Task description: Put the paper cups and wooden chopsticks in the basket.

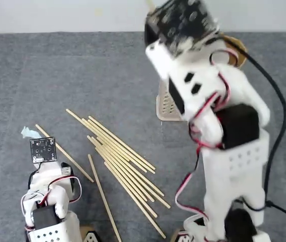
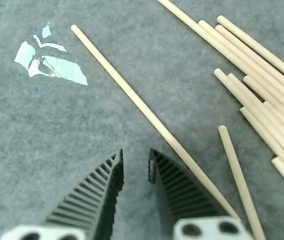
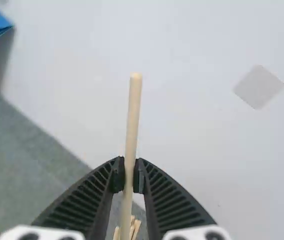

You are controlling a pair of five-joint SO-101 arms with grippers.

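Right hand [image 3: 128,172] is clamped on one wooden chopstick [image 3: 133,120], its ribbed fingers [image 3: 99,192] pressed against the stick from both sides. The stick stands straight up out of the grip against a white wall [image 3: 207,150]. A few more stick ends [image 3: 127,231] show lower down between the fingers; whether they are gripped too cannot be told. From above, the right arm [image 1: 228,131] is raised high over the right side of the worktop [image 1: 57,70], which has a grey, felt-like surface. Partly hidden behind this arm, toward the far side, sits the pale perforated basket [image 1: 164,108]. A tan curved rim [image 1: 237,50] shows past the arm farther right; what it is cannot be told.

Left hand [image 2: 135,159] hangs low over the worktop at the near left, its fingers a little apart with nothing between them. A lone chopstick [image 2: 147,112] lies on the grey surface just beside one finger, running diagonally. The main pile of chopsticks [image 1: 125,161] lies loose in the middle of the worktop between the two arms, fanned from far left to near right, with another single stick [image 1: 102,196] on its near-left side. Torn scraps of pale blue film [image 2: 52,65] lie on the far-left side of the left hand.
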